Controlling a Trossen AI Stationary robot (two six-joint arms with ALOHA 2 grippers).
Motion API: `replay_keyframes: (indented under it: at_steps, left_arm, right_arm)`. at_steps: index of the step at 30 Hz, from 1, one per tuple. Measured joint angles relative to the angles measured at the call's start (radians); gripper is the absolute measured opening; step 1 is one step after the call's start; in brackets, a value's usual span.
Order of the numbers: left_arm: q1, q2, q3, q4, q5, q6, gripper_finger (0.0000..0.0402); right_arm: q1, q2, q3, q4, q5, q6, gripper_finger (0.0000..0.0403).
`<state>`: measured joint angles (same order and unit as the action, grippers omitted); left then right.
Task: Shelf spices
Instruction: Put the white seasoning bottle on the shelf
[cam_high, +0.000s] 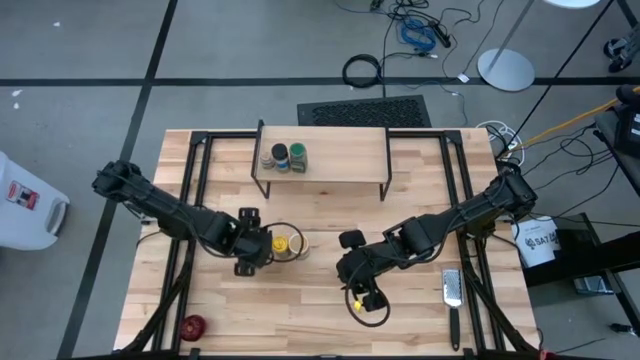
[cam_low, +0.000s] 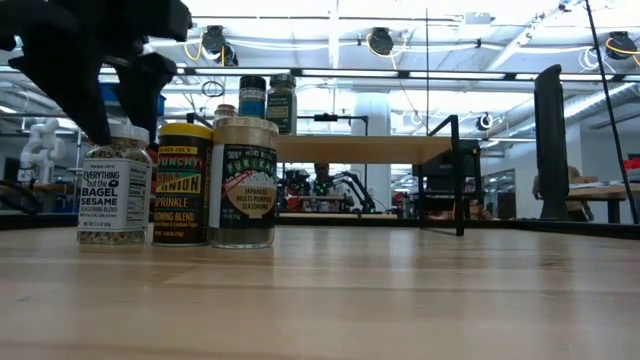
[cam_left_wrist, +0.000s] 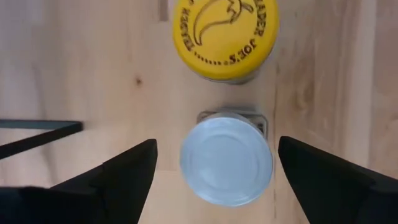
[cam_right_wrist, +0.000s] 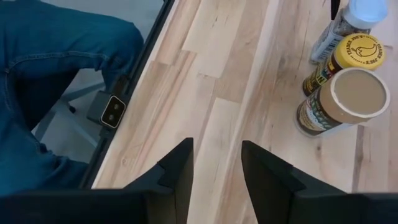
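While I watched, left gripper (cam_left_wrist: 214, 171) hung straight down, fingers (cam_left_wrist: 127, 171) spread either side of the white-capped jar (cam_left_wrist: 227, 158) beside the yellow jar (cam_left_wrist: 225, 37), apparently not touching, right gripper (cam_right_wrist: 216, 171) empty, fingers slightly apart, three jars (cam_high: 284, 157) on the shelf (cam_high: 340, 150).

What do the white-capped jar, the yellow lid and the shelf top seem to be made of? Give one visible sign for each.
White-capped jar: clear body, probably glass or plastic, since seeds show through; smooth matte cap, likely plastic.
Yellow lid: glossy moulded plastic, with printed lettering.
Shelf top: light wood, grain visible, on thin black legs, probably metal.
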<state>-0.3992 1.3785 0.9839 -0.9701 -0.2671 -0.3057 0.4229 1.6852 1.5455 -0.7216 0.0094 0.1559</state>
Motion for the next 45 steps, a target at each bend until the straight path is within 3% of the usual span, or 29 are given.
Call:
replay_keyframes:
  at_steps: [4, 13, 18, 29, 34, 40, 45]
  left_arm:
    - [0.027, 0.0, -0.028, 0.029, 0.067, 0.047, 0.033]
    - [0.065, -0.004, -0.048, 0.055, 0.106, 0.084, 0.0242]
    - [0.065, -0.006, -0.046, 0.049, 0.138, 0.081, 0.021]
    - [0.063, -0.069, 0.047, -0.115, 0.206, 0.019, 0.0214]
    - [0.063, -0.15, 0.146, -0.18, 0.206, -0.007, 0.0214]
    - [0.068, -0.197, 0.305, -0.183, 0.148, 0.009, 0.0214]
    - [0.073, -0.189, 0.403, -0.147, 0.102, 0.066, 0.0214]
  right_arm:
    - [0.0, 0.0, 0.0, 0.0, 0.0, -0.011, 0.0121]
    - [0.0, 0.0, 0.0, -0.001, 0.001, -0.015, 0.0121]
    - [0.0, 0.0, 0.0, -0.001, 0.066, -0.025, 0.0121]
    - [-0.017, 0.0, 0.0, 0.028, 0.299, -0.012, 0.0121]
    - [-0.034, 0.0, -0.001, 0.031, 0.307, 0.006, 0.0121]
    - [-0.041, 0.0, -0.002, 0.058, 0.318, -0.027, 0.0121]
    - [-0.074, 0.001, -0.002, 0.244, 0.414, -0.07, 0.0122]
